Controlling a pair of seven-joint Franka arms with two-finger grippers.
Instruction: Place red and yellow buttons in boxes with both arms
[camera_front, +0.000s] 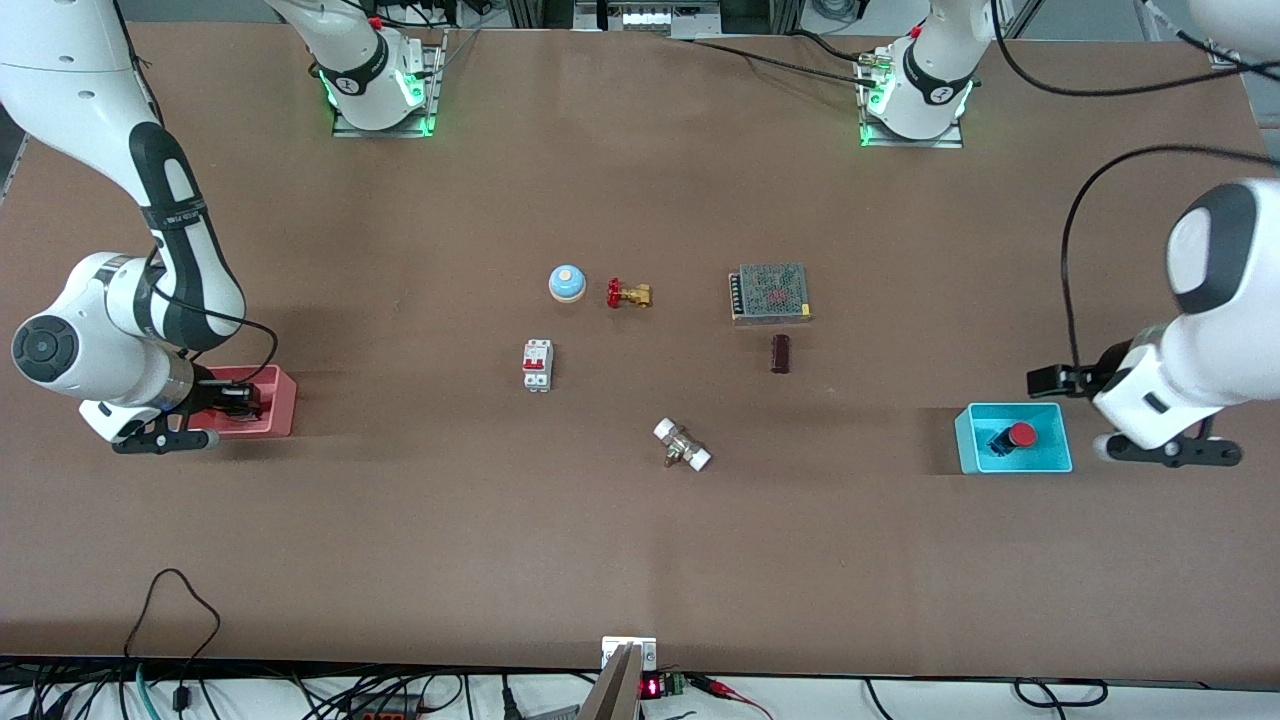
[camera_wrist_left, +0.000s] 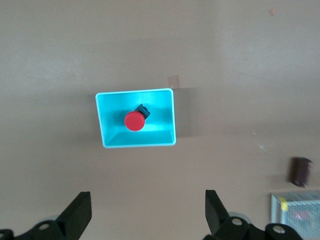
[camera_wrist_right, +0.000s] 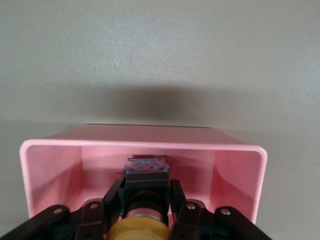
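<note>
While the dial is laid on the front view, with 12 o'clock at the arms' bases, things read near to far:
White-capped metal pipe fitting: lies at about 6 o'clock from the middle of the brown surface.
Bright cyan rectangular plastic bin: at about 4 o'clock, at the left arm's end.
Round red-capped push-button on a black base: inside the cyan bin, standing upright.
Left gripper: over bare surface just beside the cyan bin, at the bin's 12 o'clock side; jaws wide apart and holding nothing.
Pink-red rectangular plastic bin: at 9 o'clock, at the right arm's end.
Right gripper: lowered into the pink-red bin; jaws clamped on the black body of the yellow button.
Orange-yellow-capped push-button on a black base: within the pink-red bin's walls, held by the right gripper; whether it touches the bin floor cannot be told.
White breaker with red switches: at about 9 o'clock, near the middle.
Dark maroon cylinder: at 3 o'clock, just nearer than the mesh box.
Grey perforated metal box: at 2 o'clock.
Brass valve with a red handle: at about 12 o'clock.
Pale blue round bell: just beside the valve, at 11 o'clock.
</note>
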